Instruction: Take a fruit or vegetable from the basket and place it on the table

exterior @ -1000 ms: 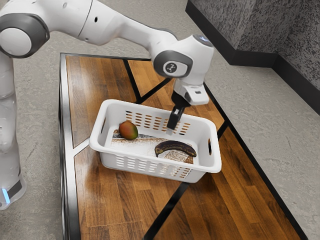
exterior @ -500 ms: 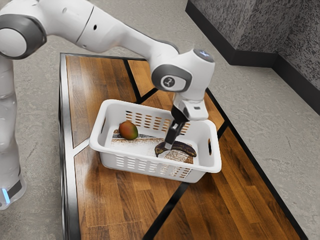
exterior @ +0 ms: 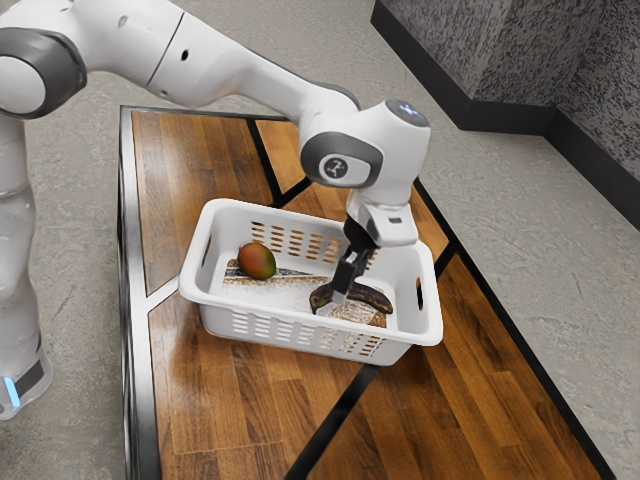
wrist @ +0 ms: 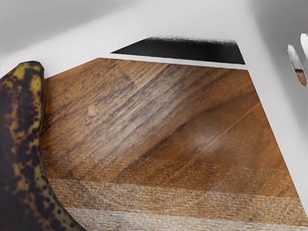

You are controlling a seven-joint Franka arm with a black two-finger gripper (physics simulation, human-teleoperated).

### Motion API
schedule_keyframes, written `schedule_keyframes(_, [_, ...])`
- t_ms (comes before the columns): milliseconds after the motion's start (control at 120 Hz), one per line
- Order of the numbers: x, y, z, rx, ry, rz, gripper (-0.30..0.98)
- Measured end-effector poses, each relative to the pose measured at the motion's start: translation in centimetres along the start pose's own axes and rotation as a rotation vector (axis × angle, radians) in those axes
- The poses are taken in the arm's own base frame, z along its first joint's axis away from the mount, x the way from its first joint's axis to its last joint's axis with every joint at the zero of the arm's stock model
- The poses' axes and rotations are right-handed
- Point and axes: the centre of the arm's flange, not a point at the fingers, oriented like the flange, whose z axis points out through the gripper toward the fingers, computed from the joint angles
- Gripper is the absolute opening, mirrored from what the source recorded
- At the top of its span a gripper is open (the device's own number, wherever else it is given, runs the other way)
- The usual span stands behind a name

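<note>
Where the jaws dip, the banana point(exterior: 372, 297) lies at their tips.

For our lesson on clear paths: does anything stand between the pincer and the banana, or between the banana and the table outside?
Nothing visible separates the pincer from the banana. Between it and the table stands the basket's wall, so the banana would likely need lifting over the rim.

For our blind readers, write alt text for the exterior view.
A robot arm reaches its pincer down into a white slotted basket, at a browned banana; a red-green mango lies nearer the exterior view's left. The basket stands on a wood-panelled table.
</note>
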Motion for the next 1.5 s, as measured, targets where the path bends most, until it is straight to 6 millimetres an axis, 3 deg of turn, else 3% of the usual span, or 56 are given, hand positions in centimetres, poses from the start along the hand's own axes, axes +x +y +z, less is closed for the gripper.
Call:
schedule_keyframes(450, [-0.7,-1.3,0.0,-0.001,-0.002,-0.026,0.68])
schedule_keyframes(1108, [-3.1,-4.6,2.0,-0.006,-0.011,-0.098,0.68])
schedule_keyframes(1500, [-2.7,-3.8,2.6,-0.005,-0.010,-0.086,0.68])
